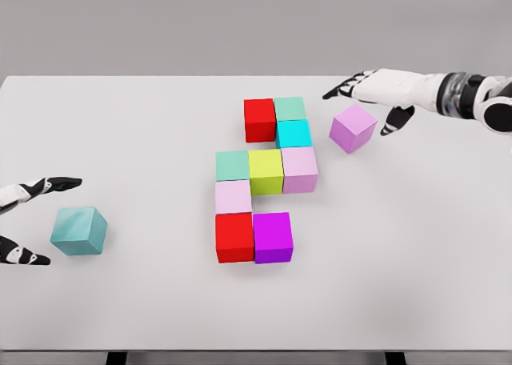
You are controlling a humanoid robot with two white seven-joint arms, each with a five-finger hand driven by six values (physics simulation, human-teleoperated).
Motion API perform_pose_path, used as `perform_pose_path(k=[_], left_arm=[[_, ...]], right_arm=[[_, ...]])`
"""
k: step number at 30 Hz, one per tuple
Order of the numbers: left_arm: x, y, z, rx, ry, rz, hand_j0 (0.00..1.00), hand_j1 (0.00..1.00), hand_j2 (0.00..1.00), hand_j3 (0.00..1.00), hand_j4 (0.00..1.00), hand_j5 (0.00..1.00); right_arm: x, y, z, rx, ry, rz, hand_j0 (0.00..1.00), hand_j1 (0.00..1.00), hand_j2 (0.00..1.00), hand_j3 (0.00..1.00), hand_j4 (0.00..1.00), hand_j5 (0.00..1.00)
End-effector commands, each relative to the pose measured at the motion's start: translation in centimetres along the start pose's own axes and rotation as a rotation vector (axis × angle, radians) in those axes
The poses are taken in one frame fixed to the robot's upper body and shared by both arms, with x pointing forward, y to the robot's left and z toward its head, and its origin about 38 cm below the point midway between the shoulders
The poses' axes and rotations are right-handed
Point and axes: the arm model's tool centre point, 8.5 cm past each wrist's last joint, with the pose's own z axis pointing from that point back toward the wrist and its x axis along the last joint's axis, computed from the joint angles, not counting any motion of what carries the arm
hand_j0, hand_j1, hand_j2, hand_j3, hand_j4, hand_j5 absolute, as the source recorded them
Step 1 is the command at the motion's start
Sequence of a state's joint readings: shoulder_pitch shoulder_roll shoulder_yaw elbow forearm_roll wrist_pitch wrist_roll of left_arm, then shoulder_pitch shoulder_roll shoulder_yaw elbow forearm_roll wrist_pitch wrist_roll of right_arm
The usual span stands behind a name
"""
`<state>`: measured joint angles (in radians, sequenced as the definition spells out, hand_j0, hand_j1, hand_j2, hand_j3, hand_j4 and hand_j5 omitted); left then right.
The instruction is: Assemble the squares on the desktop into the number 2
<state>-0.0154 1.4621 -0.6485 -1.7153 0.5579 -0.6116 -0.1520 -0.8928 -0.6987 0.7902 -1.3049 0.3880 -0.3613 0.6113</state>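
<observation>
Fingers (pixel 44 186) on my left hand (pixel 24 221) are spread wide, thumb low and forefinger high, bracketing the teal cube (pixel 79 230) without touching it; they hold nothing. That cube sits well to the left of the block figure (pixel 264 181), near the counter's (pixel 144 125) left edge and closest to me. It looks rigid, flat-faced and light, probably a little slick, so I judge a pinch across two opposite side faces, centred, is the safest hold; a corner grip would likely let it twist.

At the figure itself, the near row is a red cube (pixel 234 237) touching a magenta cube (pixel 273 237). Behind them a pale pink one (pixel 233 196), then a row of mint, yellow-green (pixel 266 171) and lilac, then cyan (pixel 294 133), with red and mint at the back. The near row appears one cube short on its right, as does the back row on its left.

Farthest, just right of the figure's back end, a tilted purple cube (pixel 353 127) stands apart from it. My right hand (pixel 376 89) hovers over it, fingers open and splayed, gripping nothing.

Open counter lies all around the figure, widest on its left, so sliding paths are free. The near and left edges deserve care.
</observation>
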Motion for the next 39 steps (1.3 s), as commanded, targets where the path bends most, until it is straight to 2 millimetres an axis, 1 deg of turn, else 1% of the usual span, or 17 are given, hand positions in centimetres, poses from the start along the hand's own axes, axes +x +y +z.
perform_pose_path(k=[1,4,6,9,13,17,19,22,24,28,30,34,35,39], left_arm=[[0.0,-0.3,-0.5,0.007,-0.017,0.007,1.00,1.00,1.00,1.00,1.00,1.00],[-0.2,-0.8,-0.8,0.005,-0.027,0.009,1.00,1.00,1.00,1.00,1.00,1.00],[-0.3,-1.2,-1.1,0.007,-0.036,0.013,1.00,1.00,1.00,1.00,1.00,1.00],[-0.4,-1.4,-1.4,0.011,-0.043,0.014,1.00,1.00,1.00,1.00,1.00,1.00],[-0.5,-1.8,-2.0,0.020,-0.062,0.026,1.00,1.00,1.00,1.00,1.00,1.00],[-1.0,-1.9,-2.1,0.032,-0.059,0.034,1.00,1.00,1.00,1.00,1.00,1.00],[-1.3,-1.8,-2.0,0.036,-0.051,0.034,1.00,1.00,1.00,1.00,1.00,1.00],[-1.9,-1.9,-2.0,0.041,-0.038,0.029,1.00,1.00,1.00,1.00,1.00,1.00],[-2.2,-2.0,-2.1,0.043,-0.035,0.028,1.00,1.00,1.00,1.00,1.00,1.00],[-3.0,-1.9,-1.8,0.056,-0.014,0.026,1.00,1.00,1.00,1.00,1.00,1.00],[-3.4,-2.3,-2.1,0.057,-0.015,0.027,1.00,1.00,1.00,1.00,1.00,1.00],[-4.1,-2.4,-2.3,0.057,-0.003,0.008,1.00,1.00,1.00,1.00,1.00,1.00],[-4.2,-2.3,-2.4,0.065,-0.004,0.003,1.00,1.00,1.00,1.00,1.00,1.00],[-4.3,-2.6,-2.9,0.077,-0.017,0.011,1.00,1.00,1.00,1.00,1.00,1.00]], right_arm=[[-0.1,0.3,-0.5,0.009,0.004,-0.003,1.00,1.00,1.00,1.00,1.00,1.00],[-0.4,0.4,-1.2,0.025,0.021,0.005,1.00,1.00,1.00,1.00,1.00,1.00],[-0.6,0.3,-1.3,0.028,0.032,0.012,1.00,1.00,1.00,1.00,1.00,1.00],[-1.3,1.0,-2.1,0.056,0.051,0.010,1.00,1.00,1.00,1.00,1.00,1.00],[-1.6,1.7,-2.7,0.075,0.050,0.006,1.00,1.00,1.00,1.00,1.00,1.00],[-1.8,1.8,-2.9,0.083,0.057,0.010,1.00,1.00,1.00,1.00,1.00,1.00],[-1.4,1.5,-3.3,0.078,0.050,0.013,1.00,1.00,1.00,1.00,1.00,1.00],[-1.5,1.7,-4.0,0.088,0.054,0.007,1.00,1.00,1.00,1.00,1.00,1.00],[-1.3,1.4,-4.2,0.085,0.053,0.013,1.00,1.00,1.00,1.00,1.00,1.00],[-1.7,2.2,-4.7,0.107,0.065,0.007,1.00,1.00,1.00,1.00,1.00,1.00],[-2.1,2.8,-4.8,0.124,0.068,0.001,1.00,1.00,1.00,1.00,1.00,1.00],[-1.8,2.8,-5.2,0.125,0.059,0.001,1.00,1.00,1.00,1.00,1.00,1.00],[-1.7,2.8,-5.3,0.124,0.056,0.000,1.00,1.00,1.00,1.00,1.00,1.00],[-1.7,3.3,-6.0,0.143,0.066,0.000,1.00,1.00,1.00,1.00,1.00,1.00]])
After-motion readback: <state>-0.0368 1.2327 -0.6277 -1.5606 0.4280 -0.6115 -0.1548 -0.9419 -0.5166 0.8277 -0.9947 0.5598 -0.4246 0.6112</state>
